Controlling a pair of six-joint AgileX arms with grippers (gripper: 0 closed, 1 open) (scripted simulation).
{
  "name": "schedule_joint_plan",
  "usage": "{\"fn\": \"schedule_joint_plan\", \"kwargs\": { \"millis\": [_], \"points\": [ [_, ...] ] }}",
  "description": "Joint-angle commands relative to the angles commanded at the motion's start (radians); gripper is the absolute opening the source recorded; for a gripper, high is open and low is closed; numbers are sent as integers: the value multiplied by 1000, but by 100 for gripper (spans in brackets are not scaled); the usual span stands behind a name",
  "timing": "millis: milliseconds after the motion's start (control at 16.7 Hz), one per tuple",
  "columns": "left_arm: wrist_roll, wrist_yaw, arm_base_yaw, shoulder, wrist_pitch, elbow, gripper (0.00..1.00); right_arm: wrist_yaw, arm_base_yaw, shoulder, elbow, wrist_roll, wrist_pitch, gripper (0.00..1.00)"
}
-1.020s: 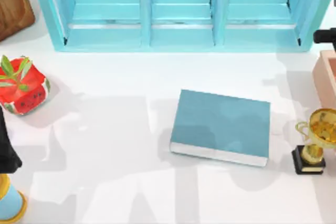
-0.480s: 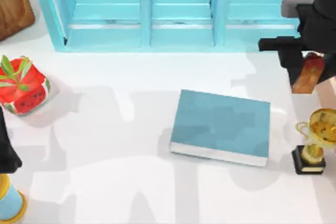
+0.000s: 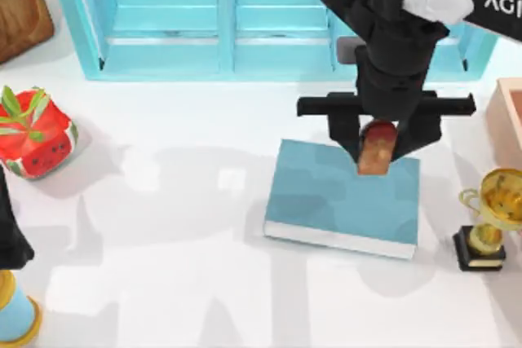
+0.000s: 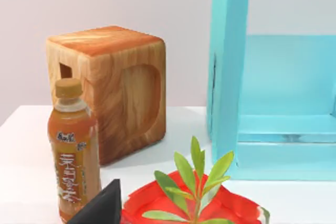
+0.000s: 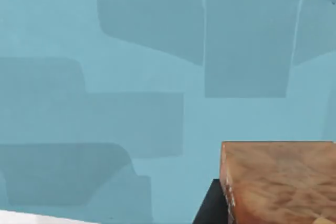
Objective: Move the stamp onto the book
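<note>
The book [image 3: 342,197] lies right of centre on the worktop [image 3: 179,242], before the shelf unit [image 3: 269,18] along the far edge. The stamp [image 3: 377,148], in the right gripper [image 3: 378,143], hangs over the book's far right part. A trophy [image 3: 489,218] stands by the right edge, a wooden box [image 3: 20,6] in the far left corner.

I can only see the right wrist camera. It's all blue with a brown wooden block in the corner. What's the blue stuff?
Observer: That's the book, lying flat on the table in front of a light-blue shelf unit.
Operator: Who's holding the block?
Observer: The right hand is shut on it. It's the stamp, over the book's far right part.
Operator: Is anything close by that it could bump?
Observer: A gold trophy stands to the right of the book, apart from it. The left arm is parked at the table's left edge.
</note>
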Motion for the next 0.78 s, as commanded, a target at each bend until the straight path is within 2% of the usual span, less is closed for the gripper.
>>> {"fn": "schedule_joint_plan", "kwargs": {
  "millis": [180, 780],
  "points": [
    [0, 0, 0, 0, 0, 0, 100, 0, 44, 36, 10, 44, 32, 0],
    [0, 0, 0, 0, 0, 0, 100, 0, 44, 34, 26, 44, 14, 0]
  ]
}}
